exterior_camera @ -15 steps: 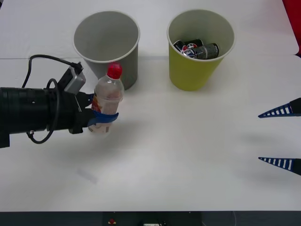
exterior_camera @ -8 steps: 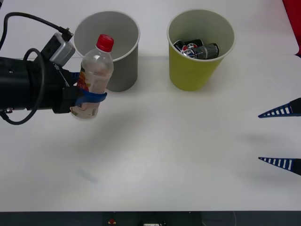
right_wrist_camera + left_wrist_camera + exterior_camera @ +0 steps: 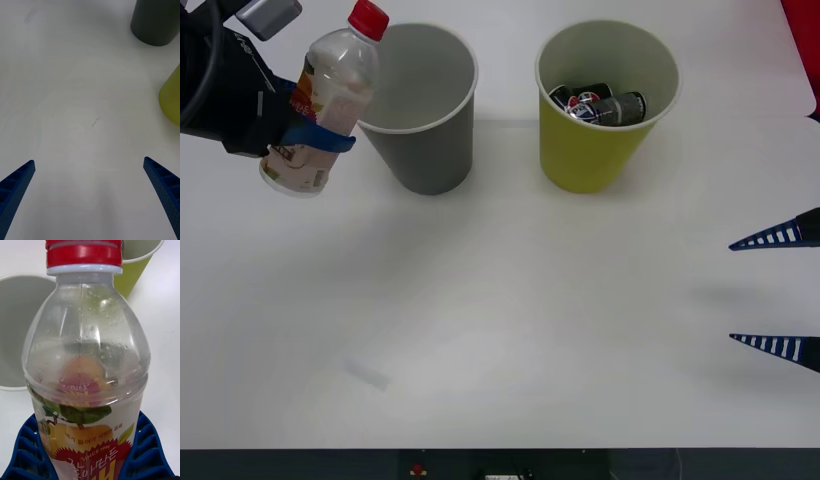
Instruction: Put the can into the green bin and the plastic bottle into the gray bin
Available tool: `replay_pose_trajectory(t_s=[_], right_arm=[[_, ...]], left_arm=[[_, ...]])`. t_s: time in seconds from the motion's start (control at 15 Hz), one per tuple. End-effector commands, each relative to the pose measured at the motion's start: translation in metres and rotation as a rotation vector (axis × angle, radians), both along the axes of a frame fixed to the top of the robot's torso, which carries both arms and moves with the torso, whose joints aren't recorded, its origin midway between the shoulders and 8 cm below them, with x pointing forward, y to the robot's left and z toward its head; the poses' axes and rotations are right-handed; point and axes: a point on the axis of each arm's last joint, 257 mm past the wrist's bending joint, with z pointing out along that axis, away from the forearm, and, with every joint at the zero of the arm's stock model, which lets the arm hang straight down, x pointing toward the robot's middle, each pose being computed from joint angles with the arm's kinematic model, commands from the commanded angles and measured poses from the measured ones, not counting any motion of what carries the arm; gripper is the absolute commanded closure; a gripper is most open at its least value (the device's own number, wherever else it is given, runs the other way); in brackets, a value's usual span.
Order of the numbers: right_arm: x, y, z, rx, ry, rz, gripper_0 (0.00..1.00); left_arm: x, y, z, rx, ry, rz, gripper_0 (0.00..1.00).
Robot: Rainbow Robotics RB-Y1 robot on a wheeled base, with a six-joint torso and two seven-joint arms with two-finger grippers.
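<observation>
The plastic bottle (image 3: 323,98) is up off the desk, clamped round its lower half, tilted so its red cap leans toward the gray bin (image 3: 420,108). It is stubby and clear, with a white label printed with fruit, and looks empty. The cap sits just beside the gray bin's rim, not over the opening. The gray bin stands upright, pale rim, nothing visible inside. Beside it, a little apart, the green bin (image 3: 602,103) stands upright too, yellow-green outside and pale within, with dark cans (image 3: 598,105) lying at its bottom.
</observation>
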Motion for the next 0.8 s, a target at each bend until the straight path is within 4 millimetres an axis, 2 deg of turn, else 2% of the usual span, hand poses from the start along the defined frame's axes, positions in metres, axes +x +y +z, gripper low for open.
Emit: replay_pose_trajectory(t_s=[0.07, 0.4, 0.8], right_arm=[[0.0, 0.0, 0.0, 0.0, 0.0, 0.0, 0.0], [0.0, 0.0, 0.0, 0.0, 0.0, 0.0, 0.0], [0.0, 0.0, 0.0, 0.0, 0.0, 0.0, 0.0]], left_arm=[[0.022, -0.003, 0.017, 0.019, 0.014, 0.006, 1.0], [0.069, -0.023, 0.044, 0.021, 0.022, 0.009, 1.0], [0.125, -0.052, 0.049, -0.013, 0.036, 0.04, 1.0]])
